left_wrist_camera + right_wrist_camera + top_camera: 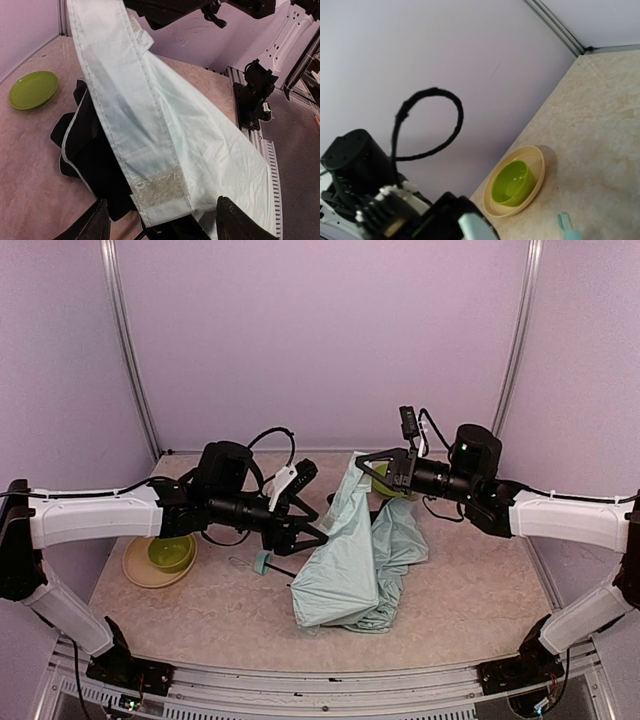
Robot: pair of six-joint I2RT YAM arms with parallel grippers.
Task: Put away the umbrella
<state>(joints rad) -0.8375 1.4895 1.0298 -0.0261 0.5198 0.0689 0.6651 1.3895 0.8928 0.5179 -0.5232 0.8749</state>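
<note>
At centre: umbrella point(350, 560) limp, mint (black lining).

1. The back wall point(320, 340) is a plain pale lilac panel, smooth and evenly lit.
2. The left wall point(50, 360) and the right wall point(590, 360) are the same lilac and close the space in on both sides.
3. A slim silvery left post point(130, 350) and a matching right post point(517, 340) run up the two far corners where the walls meet.
4. The table top point(480, 590) is beige with a mottled, marble-like pattern and reaches the walls.
5. A silvery slotted rail point(320, 685) runs along the table's near edge.
6. The light is soft and diffuse, casting only faint shadows on the table.
</note>
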